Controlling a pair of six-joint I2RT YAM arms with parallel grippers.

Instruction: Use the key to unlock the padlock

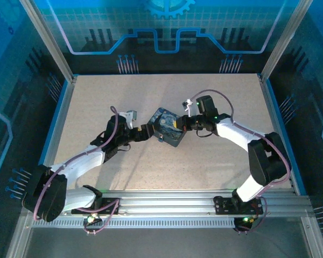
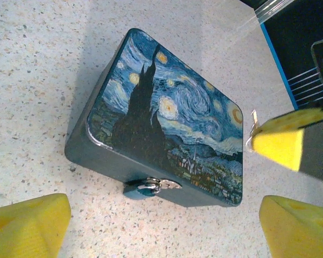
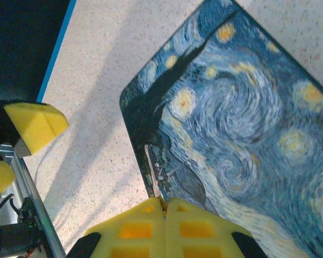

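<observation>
Furthest left, seen from above, the left gripper [image 1: 144,132] sits on the left side of the painted tin [image 1: 168,129], pointing at the tin's side wall. Its jaws stand wide apart with nothing between them. In its own wrist view the two yellow pads [image 2: 27,226] frame the tin's near wall from either side, clear of it.

On that near wall, low and about midway along, the padlock [image 2: 151,187] hangs from the tin's clasp. It is a small teal lock lying against the wall, just above the speckled table [image 1: 97,97]. Whether its shackle is closed cannot be told.

The tin rests flat on the table, lid up, turned at an angle between the two arms.

At the tin's right edge is the key [image 3: 153,172], a thin metal strip reaching out over the rim of the lid. Whether it touches the lid is unclear.

To the right of the tin, the right gripper [image 3: 164,207] has its yellow pads pressed together, pinching the key's end.
</observation>
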